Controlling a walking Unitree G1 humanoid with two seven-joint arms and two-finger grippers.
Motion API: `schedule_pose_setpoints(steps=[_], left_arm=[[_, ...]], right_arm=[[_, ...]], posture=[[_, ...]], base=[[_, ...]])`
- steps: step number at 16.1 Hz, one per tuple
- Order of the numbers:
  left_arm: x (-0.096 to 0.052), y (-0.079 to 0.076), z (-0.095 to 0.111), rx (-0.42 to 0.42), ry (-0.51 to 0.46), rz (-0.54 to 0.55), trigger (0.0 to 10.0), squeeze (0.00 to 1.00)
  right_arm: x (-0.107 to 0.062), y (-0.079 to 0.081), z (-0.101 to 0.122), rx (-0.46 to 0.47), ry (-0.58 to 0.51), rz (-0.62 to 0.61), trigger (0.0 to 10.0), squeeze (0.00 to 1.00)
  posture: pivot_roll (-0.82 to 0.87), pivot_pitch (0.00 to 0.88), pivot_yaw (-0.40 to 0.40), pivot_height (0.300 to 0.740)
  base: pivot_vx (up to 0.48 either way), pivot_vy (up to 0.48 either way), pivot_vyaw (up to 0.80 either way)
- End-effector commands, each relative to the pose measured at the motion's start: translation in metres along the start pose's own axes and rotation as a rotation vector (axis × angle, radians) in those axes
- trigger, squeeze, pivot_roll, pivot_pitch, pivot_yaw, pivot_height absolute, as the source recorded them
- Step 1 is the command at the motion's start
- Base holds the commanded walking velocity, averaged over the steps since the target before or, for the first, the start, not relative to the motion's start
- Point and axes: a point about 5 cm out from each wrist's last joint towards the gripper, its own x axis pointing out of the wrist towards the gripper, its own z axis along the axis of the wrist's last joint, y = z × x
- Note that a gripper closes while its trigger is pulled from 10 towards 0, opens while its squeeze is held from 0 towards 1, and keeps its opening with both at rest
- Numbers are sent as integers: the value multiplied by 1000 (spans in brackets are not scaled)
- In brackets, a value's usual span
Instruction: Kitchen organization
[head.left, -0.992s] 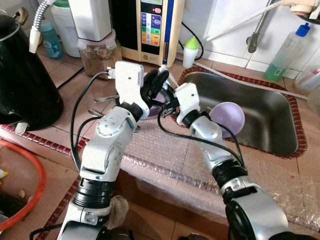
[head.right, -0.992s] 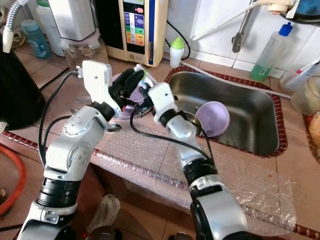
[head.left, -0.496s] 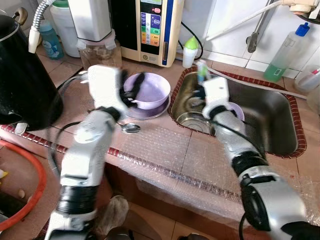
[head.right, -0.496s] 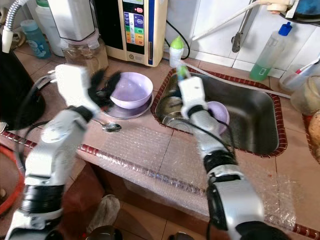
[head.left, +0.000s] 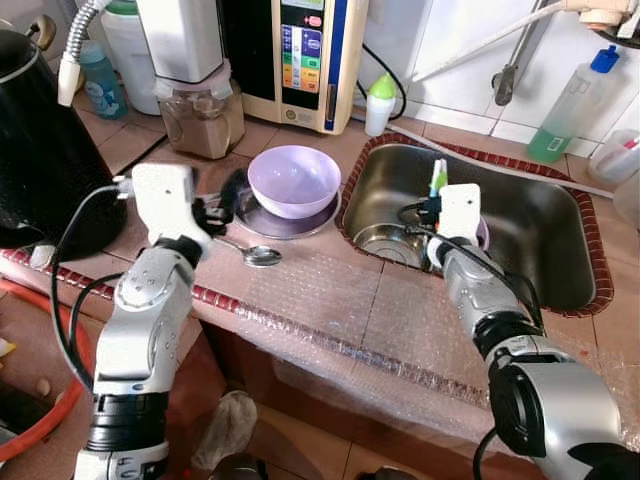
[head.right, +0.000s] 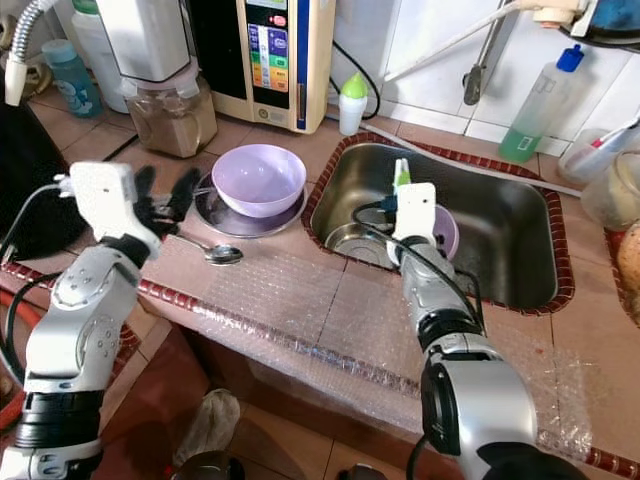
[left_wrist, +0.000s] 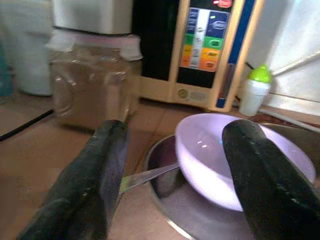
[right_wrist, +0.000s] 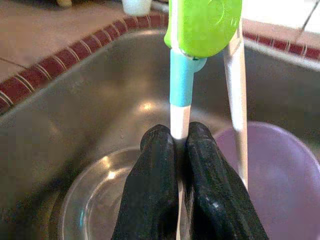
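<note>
Training chopsticks upright over the sink (head.left: 560, 290)
Right gripper (right_wrist: 181, 137) jaws clench the training chopsticks (right_wrist: 202, 45), long axis vertical; left gripper (left_wrist: 175, 165), jaws released, faces the purple bowl (head.left: 293, 180).

A home kitchen: steel sink (head.left: 540, 215) set in a tiled desk (head.left: 330, 290), water purifier (head.left: 300, 55), soap bottle (head.left: 565, 100)

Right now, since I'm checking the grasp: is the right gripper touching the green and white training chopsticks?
Touching. In the right wrist view the right gripper has both black fingers pressed together on one white stick of the training chopsticks, above the sink.
</note>
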Motion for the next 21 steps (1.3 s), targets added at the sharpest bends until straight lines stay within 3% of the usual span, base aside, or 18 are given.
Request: schedule_pose_setpoints(steps=[1,2,3,4,5,6,11,16,21], left_arm=[[-1,4,-4,8,6,35,10000,1000],[0,7,-5,10,8,48,10000,1000],[0,9,-6,6,10,64,10000,1000],[0,11,-8,-1,18,79,10000,1000],[0,12,-9,-4,23,84,10000,1000],[0,15,-12,-19,36,104,10000,1000],[4,13,-14,-45,46,110,10000,1000],[14,13,-11,-92,43,117,10000,1000],[41,-10,-21,-169,158,61,10000,1000]], right_arm=[[-3,-4,-15,50,74,-26,0,812],[-4,-5,-19,65,90,-36,0,796],[-5,-5,-22,79,108,-39,2510,784],[-6,-5,-26,93,129,-36,10000,820],[-7,-5,-28,98,138,-35,10000,820],[-8,-4,-32,98,155,-40,10000,1000],[-10,-1,-36,119,151,-27,10000,1000],[-8,0,-22,112,42,-13,10000,1000],[-17,39,0,0,-182,229,10000,1000]], posture=[[98,0,-23,740],[98,0,-23,740],[96,0,-21,740],[96,0,-21,740],[96,0,-21,740],[96,0,-21,740],[85,0,-11,740],[80,0,-8,740],[57,0,7,740]], base=[[0,0,0],[0,0,0],[0,0,0],[0,0,0],[0,0,0],[0,0,0],[0,0,0],[0,0,0],[0,0,0]])
